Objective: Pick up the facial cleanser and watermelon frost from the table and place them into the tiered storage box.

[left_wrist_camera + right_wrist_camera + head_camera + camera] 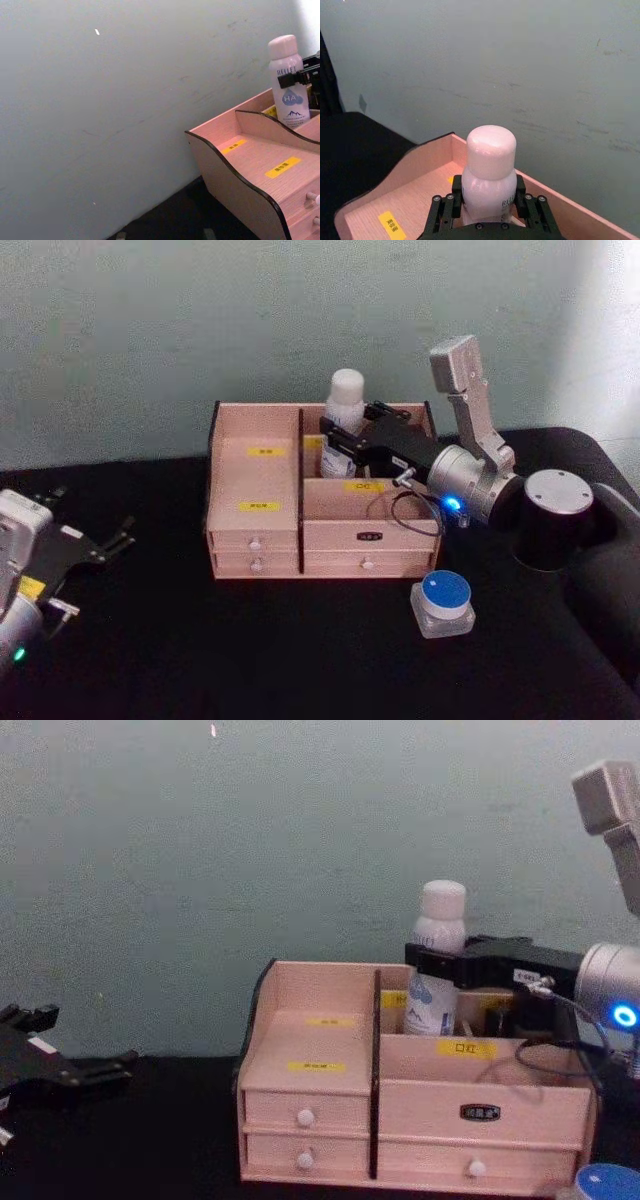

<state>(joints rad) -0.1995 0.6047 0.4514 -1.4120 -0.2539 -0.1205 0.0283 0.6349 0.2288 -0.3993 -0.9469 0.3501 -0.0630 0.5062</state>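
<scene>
The facial cleanser (346,400), a tall white bottle with blue print, is held upright in the rear right compartment of the tiered storage box (255,480). My right gripper (335,435) is shut on its body from the right, below the cap. In the right wrist view the black fingers (445,210) clasp the bottle (490,170) on both sides. The bottle's base is hidden behind the box's divider (378,1020). The watermelon frost (443,602), a squat clear jar with a blue lid, sits on the table right of the box's front. My left gripper (115,538) rests open far left.
The black table (250,650) runs in front of the box and to its left. A pale wall (200,320) stands close behind the box. The right arm's black elbow joint (555,515) hangs over the table at the right, above the jar.
</scene>
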